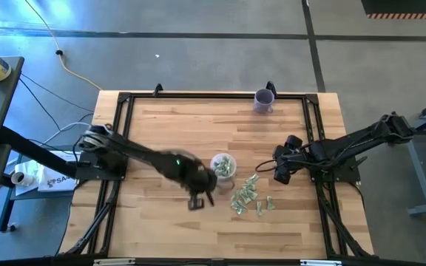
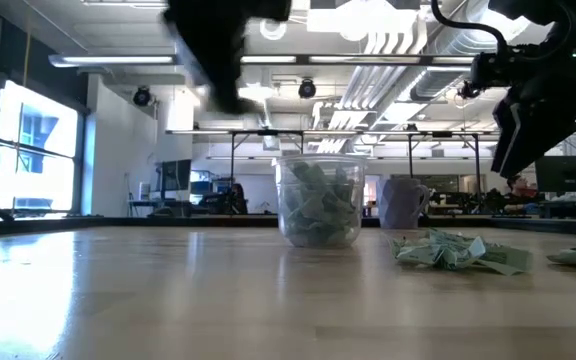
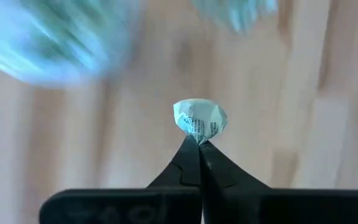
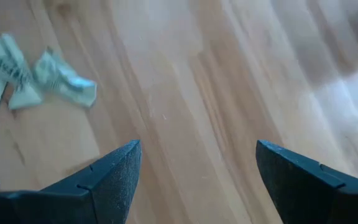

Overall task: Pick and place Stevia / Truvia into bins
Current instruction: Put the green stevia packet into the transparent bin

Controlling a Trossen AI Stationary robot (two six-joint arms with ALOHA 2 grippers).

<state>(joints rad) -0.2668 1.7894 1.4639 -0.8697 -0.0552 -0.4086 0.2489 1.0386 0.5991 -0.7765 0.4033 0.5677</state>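
Note:
A clear round cup [image 1: 223, 165], the bin, stands mid-table with pale green sachets inside [image 2: 318, 200]. Several loose Stevia sachets [image 1: 250, 196] lie flat on the wood to its right [image 2: 458, 250]. My left gripper [image 3: 199, 143] hovers above the table just near-left of the cup [image 1: 200, 197], shut on one crumpled sachet [image 3: 199, 120]. To the right of the pile, my right gripper [image 1: 280, 175] hangs open above bare wood [image 4: 197, 149], with nothing between its fingers. My left gripper pinches the sachet's lower edge [image 3: 199, 135] between its two fingertips, at their very ends. The fingers point steeply down. The sachet, bunched into a small wad, sticks out beyond the tips and is clear of the table.
A purple cup [image 1: 264, 100] stands at the table's far edge, right of centre [image 2: 404, 203]. A black frame [image 1: 124, 100] runs around the tabletop. Bare wood stretches across the table's left half and its near side.

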